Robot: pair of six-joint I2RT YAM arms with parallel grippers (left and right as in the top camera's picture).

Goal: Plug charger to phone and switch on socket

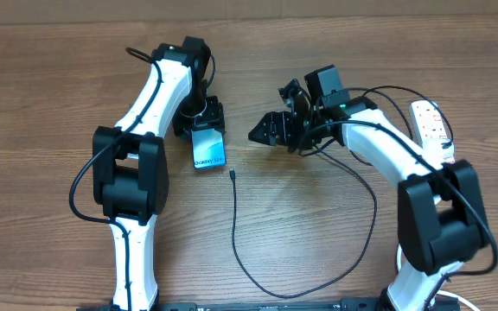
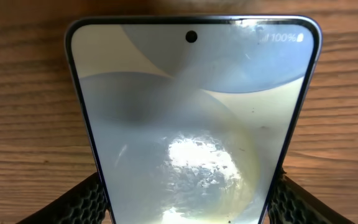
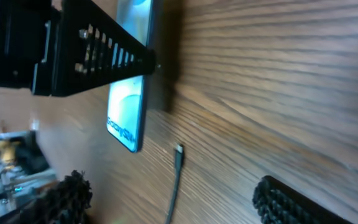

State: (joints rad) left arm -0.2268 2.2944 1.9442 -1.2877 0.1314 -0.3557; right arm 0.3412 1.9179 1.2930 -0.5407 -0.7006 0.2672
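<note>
Nearest the arm bases the black cable lies in a wide loop on the table. Its small plug tip rests free on the wood, just short of the phone. The phone's bottom edge faces that tip.

The left gripper pinches the phone by its two long sides. The right gripper hovers beyond the tip with its fingers spread and nothing between them.

The step in hand looks like fetching the plug. It would go best with a grip just behind the tip, the cable trailing straight back, so the tip lines up with the port. The phone wants holding steady and level with it.

Farthest right sits the white power strip — untouched.

Count: one phone, one cable, one power strip, two grippers.
</note>
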